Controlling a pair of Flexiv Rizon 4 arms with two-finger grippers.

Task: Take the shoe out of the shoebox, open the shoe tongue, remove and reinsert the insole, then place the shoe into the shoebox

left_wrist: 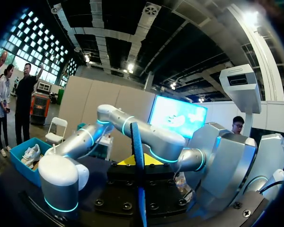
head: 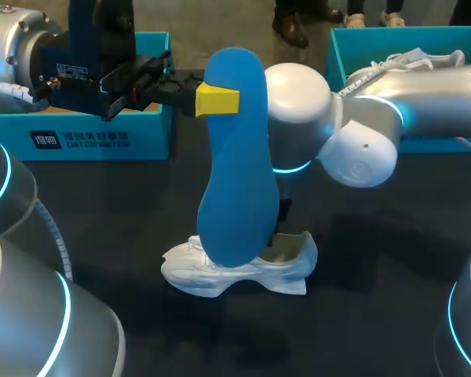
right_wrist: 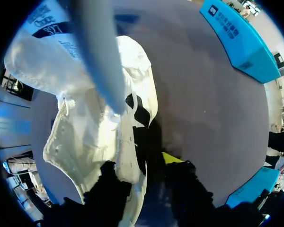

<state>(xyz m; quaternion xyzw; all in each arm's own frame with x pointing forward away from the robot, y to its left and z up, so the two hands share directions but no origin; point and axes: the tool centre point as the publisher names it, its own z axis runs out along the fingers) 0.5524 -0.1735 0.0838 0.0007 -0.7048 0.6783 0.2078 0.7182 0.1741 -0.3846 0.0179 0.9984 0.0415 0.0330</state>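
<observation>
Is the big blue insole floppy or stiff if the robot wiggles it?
Probably bendy but springy: the blue insole is barely curved in the left gripper. Likely light, since it looks very thin edge-on. It may buckle if pushed hard into the shoe.

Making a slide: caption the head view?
Left hand holds the blue insole upright above the white shoe.

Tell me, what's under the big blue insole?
The white shoe, lying on the dark table. The lower end of the insole covers the shoe's middle, so whether its tip is inside the shoe cannot be seen.
</observation>
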